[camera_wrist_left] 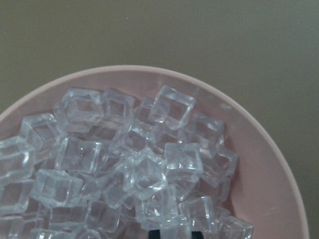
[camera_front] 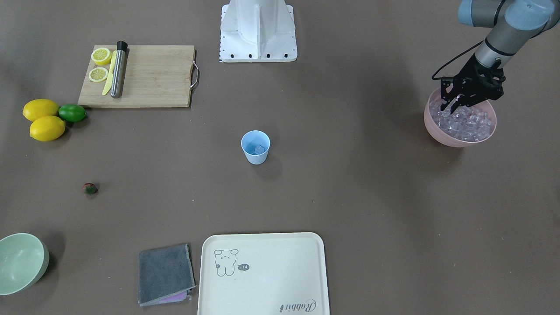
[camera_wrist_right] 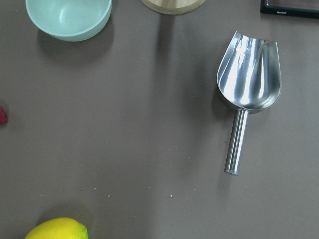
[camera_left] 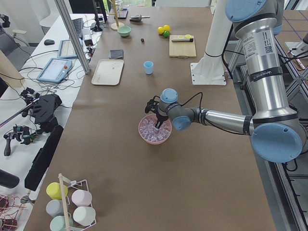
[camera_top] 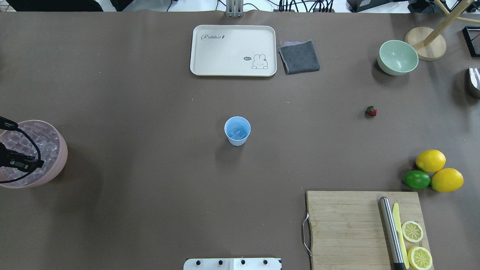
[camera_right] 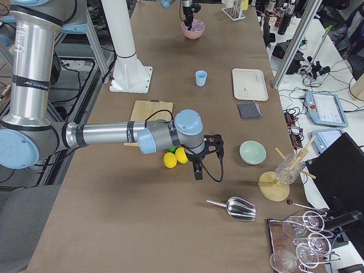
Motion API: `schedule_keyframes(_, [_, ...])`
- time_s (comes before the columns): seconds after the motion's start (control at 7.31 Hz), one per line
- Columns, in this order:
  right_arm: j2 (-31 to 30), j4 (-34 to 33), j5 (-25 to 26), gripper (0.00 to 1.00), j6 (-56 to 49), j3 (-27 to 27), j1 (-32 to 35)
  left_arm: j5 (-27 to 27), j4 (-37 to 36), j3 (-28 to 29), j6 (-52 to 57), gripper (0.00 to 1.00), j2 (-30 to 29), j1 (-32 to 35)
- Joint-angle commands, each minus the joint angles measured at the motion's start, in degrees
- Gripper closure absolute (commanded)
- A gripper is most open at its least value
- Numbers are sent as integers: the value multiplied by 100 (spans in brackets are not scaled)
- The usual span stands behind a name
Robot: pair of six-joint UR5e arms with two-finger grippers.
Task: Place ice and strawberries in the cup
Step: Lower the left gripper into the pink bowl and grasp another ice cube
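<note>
The light blue cup [camera_front: 255, 147] stands upright mid-table with a cube of ice [camera_top: 238, 132] inside it. More ice [camera_front: 468, 124] fills a pink bowl [camera_front: 459, 141] at the table's left end. My left gripper [camera_front: 450, 107] dips into that pile. In the left wrist view only dark fingertips [camera_wrist_left: 154, 235] show at the bottom edge, close together around a cube. The strawberry [camera_front: 89, 188] lies alone on the table, well over on my right side. My right gripper [camera_right: 197, 173] hovers over bare table near the lemons. It shows only in the exterior right view, so I cannot tell whether its fingers are open or closed.
A cutting board [camera_front: 153, 76] holds lemon slices, a knife and a metal muddler. Two lemons [camera_front: 41, 119] and a lime [camera_front: 72, 113] lie beside it. Across the table are a pale green bowl [camera_front: 19, 262], a grey cloth [camera_front: 165, 273] and a cream tray [camera_front: 262, 275]. A metal scoop [camera_wrist_right: 246, 79] lies beneath the right wrist.
</note>
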State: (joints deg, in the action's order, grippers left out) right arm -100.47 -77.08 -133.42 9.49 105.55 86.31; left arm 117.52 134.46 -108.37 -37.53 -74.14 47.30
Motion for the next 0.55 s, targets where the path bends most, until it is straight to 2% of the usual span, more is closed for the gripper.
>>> schedule_keyframes(0.0, [1,0,0,0,0,0,0,113,1,-17,0,100,-21,130])
schedule_keyframes(0.14, [1,0,0,0,0,0,0,183,-7,-96,0,100,-39,200])
schedule_keyframes(0.41, [1,0,0,0,9,0,0,1223,-7,-97,-9,100,-336,1100])
